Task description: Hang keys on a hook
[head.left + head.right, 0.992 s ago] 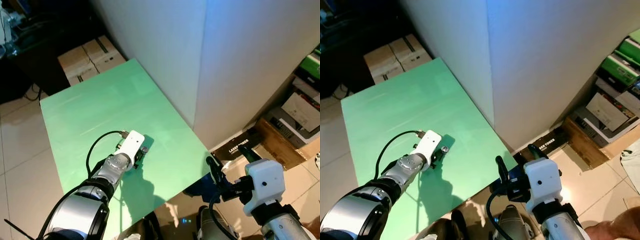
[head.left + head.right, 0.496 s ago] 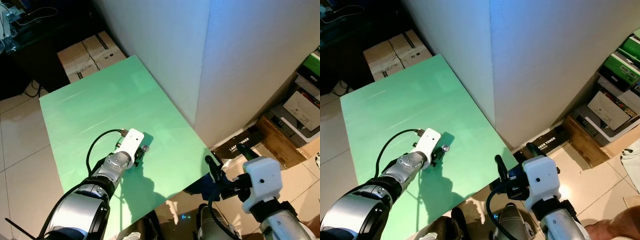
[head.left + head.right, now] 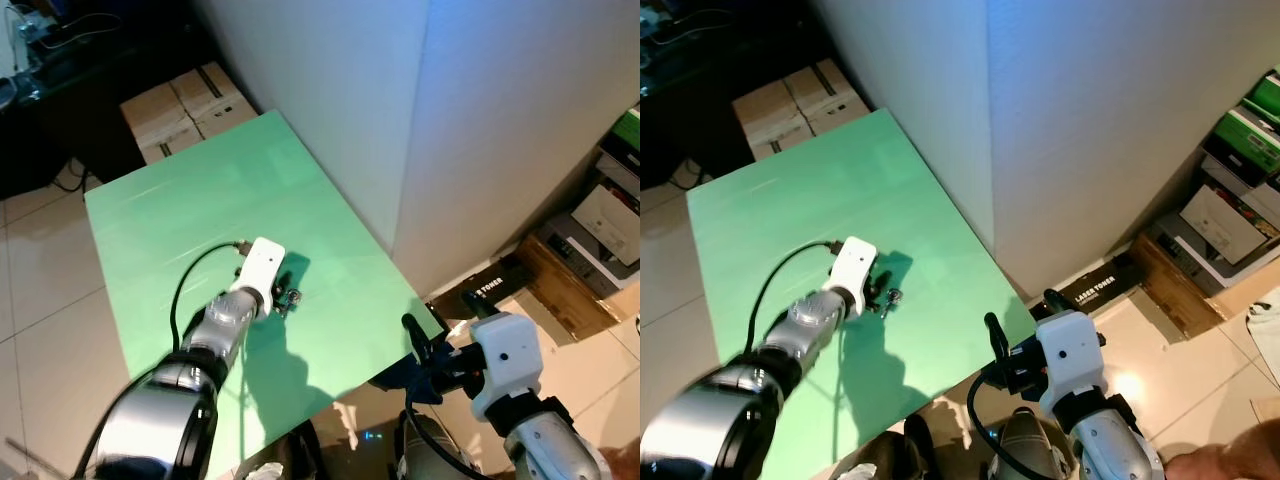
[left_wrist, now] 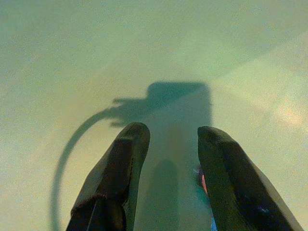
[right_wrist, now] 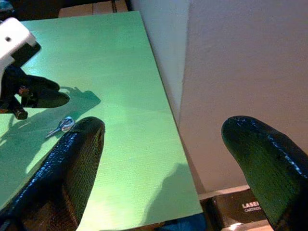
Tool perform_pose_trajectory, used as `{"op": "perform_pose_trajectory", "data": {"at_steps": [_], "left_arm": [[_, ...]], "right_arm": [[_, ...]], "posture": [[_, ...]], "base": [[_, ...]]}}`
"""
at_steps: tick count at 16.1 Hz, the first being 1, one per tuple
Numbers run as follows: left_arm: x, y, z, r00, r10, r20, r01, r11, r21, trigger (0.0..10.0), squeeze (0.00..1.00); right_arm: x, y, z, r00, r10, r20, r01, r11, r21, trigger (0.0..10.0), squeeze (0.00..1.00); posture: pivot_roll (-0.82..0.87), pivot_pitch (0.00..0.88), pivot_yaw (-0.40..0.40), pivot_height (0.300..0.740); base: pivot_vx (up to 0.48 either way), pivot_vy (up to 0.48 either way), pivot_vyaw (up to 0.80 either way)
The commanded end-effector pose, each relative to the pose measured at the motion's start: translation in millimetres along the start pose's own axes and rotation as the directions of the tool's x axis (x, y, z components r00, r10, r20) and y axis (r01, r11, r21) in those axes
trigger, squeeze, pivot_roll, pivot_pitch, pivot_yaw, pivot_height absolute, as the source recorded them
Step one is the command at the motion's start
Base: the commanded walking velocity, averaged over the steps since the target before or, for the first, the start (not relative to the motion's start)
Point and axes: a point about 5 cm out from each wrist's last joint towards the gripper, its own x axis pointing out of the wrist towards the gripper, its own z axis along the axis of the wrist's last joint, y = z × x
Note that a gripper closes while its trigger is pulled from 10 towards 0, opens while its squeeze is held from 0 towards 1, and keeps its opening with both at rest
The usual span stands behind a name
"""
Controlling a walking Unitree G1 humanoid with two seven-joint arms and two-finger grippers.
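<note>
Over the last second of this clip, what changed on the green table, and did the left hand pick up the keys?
The left hand reached slightly further along the green table, fingers open above the keys, which lie on the surface ungrasped. The view shifted a little, so the camera moved. The right hand stayed open by the table's near corner; the keys kept their place.

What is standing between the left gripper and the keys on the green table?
Nothing visible. The keys lie on the bare green table right beside the left gripper, whose jaws are open. No other thing lies between them.
</note>
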Motion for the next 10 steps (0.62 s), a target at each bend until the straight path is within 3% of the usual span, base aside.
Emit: {"op": "perform_pose_trajectory", "data": {"at_steps": [1, 5, 7, 10], "left_arm": [[-4.4, 1.9, -11, 1.0, -0.004, -0.009, 0.004, 0.999, -0.034, 10.0, 0.0], [-17.9, -1.5, -38, 0.999, -0.035, -0.007, 0.034, 0.995, -0.089, 10.0, 0.0], [-22.7, -11.7, -55, 0.999, -0.033, -0.033, 0.027, 0.983, -0.183, 10.0, 0.0], [-24.0, -21.9, -60, 0.999, -0.042, -0.028, 0.034, 0.972, -0.234, 10.0, 0.0]], "right_arm": [[-0.2, 3.3, -2, 1.0, 0.009, 0.0, -0.009, 1.0, 0.01, 10.0, 0.0], [1.6, 2.4, -4, 1.0, 0.013, 0.002, -0.013, 1.0, 0.012, 10.0, 0.0], [2.3, 3.5, -3, 0.999, 0.035, 0.005, -0.035, 0.999, 0.011, 10.0, 0.0], [1.2, 3.6, -3, 0.999, 0.043, 0.006, -0.043, 0.999, 0.012, 10.0, 0.0]], "posture": [[-0.35, 0.204, 0.186, 0.74], [-0.33, 0.202, 0.179, 0.74], [-0.33, 0.207, 0.161, 0.74], [-0.33, 0.206, 0.157, 0.74]], "base": [[0.0, 0.0, 0.0], [0.0, 0.0, 0.0], [0.0, 0.0, 0.0], [0.0, 0.0, 0.0]]}}
